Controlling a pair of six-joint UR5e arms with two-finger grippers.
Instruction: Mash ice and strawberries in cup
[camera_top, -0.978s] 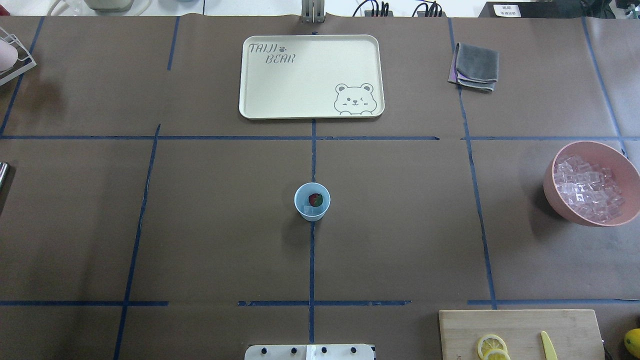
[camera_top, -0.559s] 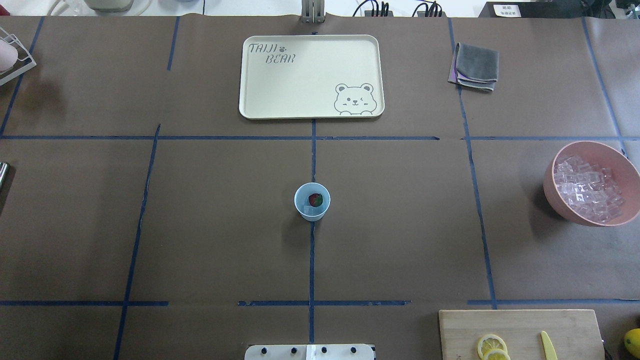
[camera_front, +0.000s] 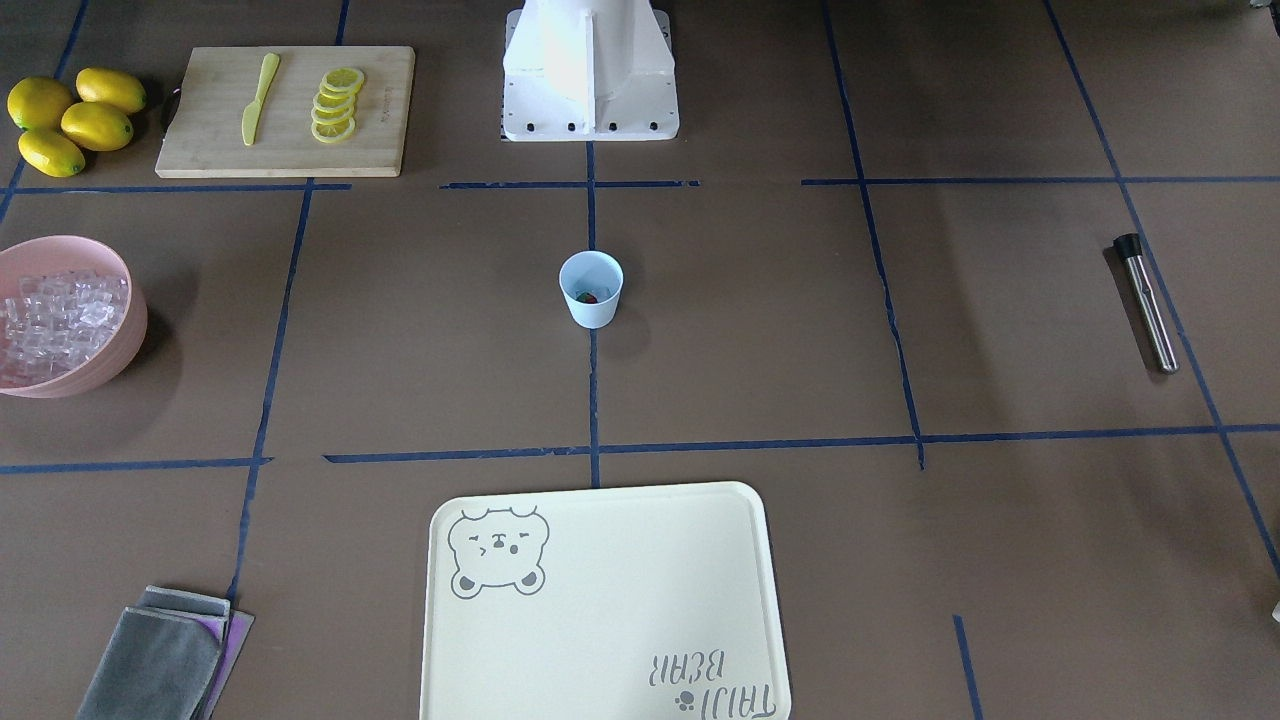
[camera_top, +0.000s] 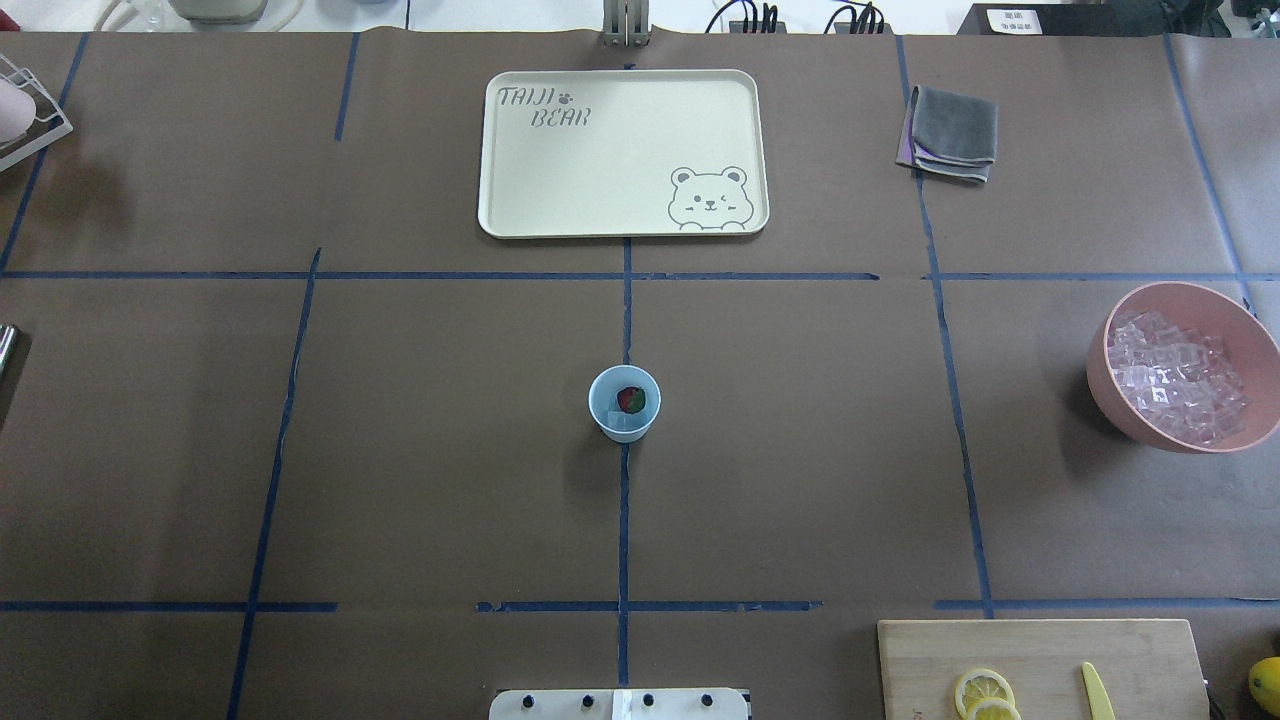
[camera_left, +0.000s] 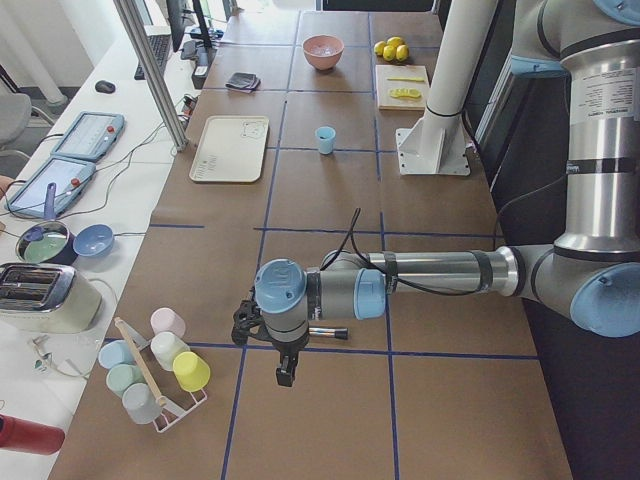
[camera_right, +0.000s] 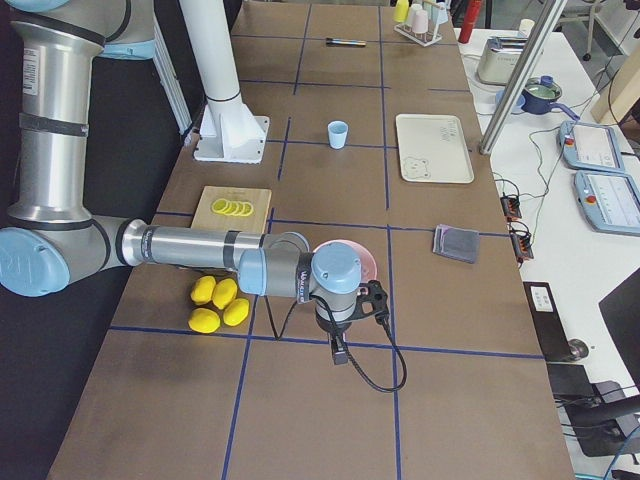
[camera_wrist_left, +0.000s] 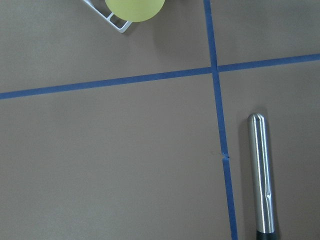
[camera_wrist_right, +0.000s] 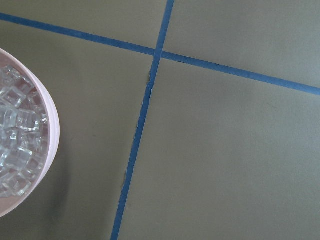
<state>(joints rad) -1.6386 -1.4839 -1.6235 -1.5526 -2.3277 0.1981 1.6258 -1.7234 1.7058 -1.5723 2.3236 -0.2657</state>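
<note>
The pale-blue cup (camera_top: 624, 403) stands upright at the table's middle, also in the front view (camera_front: 591, 289). A dark-red strawberry (camera_top: 630, 399) lies inside it with a pale clear piece beside it. A pile of ice (camera_top: 1175, 375) fills the pink bowl (camera_top: 1100, 385) at the right. My left gripper (camera_left: 285, 372) hangs far to the left over a steel rod with a black end (camera_wrist_left: 261, 175). My right gripper (camera_right: 338, 352) hangs beside the pink bowl (camera_wrist_right: 52, 130). Both show only in the side views, so I cannot tell whether they are open or shut.
A cream bear tray (camera_top: 622, 152) lies at the far middle and a folded grey cloth (camera_top: 950, 132) at the far right. A cutting board (camera_front: 285, 110) carries lemon slices and a yellow knife, with whole lemons (camera_front: 70, 120) beside it. A rack of cups (camera_left: 160, 365) is at the left end.
</note>
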